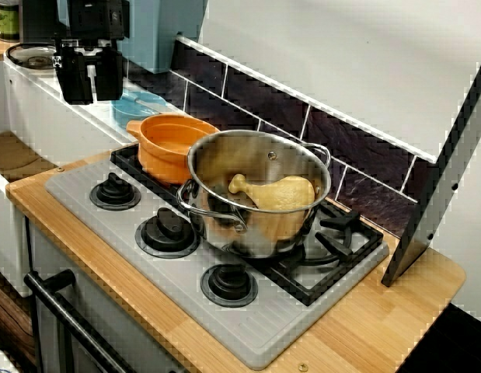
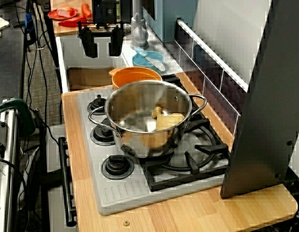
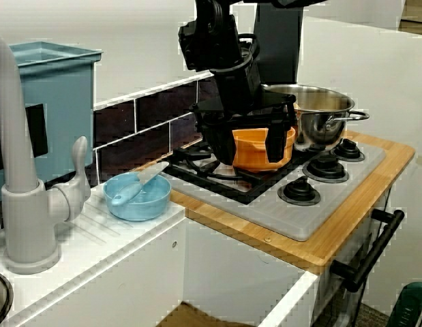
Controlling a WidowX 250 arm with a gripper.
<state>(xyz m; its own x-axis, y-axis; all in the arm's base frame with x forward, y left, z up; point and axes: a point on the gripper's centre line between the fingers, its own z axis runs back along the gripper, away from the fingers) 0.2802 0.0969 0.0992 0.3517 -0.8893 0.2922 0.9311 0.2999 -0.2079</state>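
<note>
Gripper hovers spread, and we hold nothing. Just below and beside us sits the bowl, untouched; reaching it calls for a descent. Beyond it are the orange pot and the steel pot holding a drumstick.

It was a toy kitchen set up in a lab: a grey stove with black knobs and grates sat in a wooden bench beside the claw, dark tiles behind, a white sink and tap below it, cables trailing nearby.
</note>
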